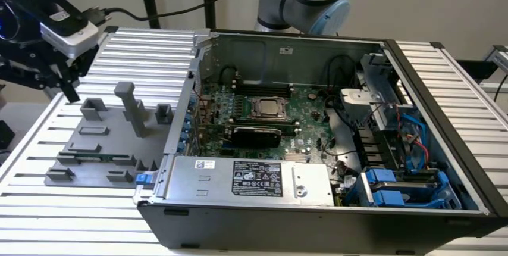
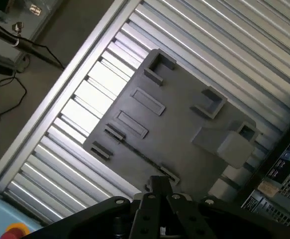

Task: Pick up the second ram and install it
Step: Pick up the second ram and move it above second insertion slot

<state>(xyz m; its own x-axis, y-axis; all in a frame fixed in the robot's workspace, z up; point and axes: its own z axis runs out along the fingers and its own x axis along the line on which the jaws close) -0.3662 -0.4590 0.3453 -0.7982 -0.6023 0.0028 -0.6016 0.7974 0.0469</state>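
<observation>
Slats of the table [image 1: 56,214] lie nearest, carrying a grey fixture [image 1: 103,143] beside the open computer case [image 1: 444,119]. The second ram [image 1: 89,158] stands on edge in a slot near the fixture's front edge. It is held upright, probably so it can be pinched from above. Farther back, the motherboard [image 1: 306,128] lies exposed inside the case. The gripper [image 1: 70,92] hangs high above the fixture, apart from the ram. It is closed.

second ram [image 1: 94,156] [image 2: 139,154], thin, edge-up in gray fixture [image 1: 111,140]
</observation>
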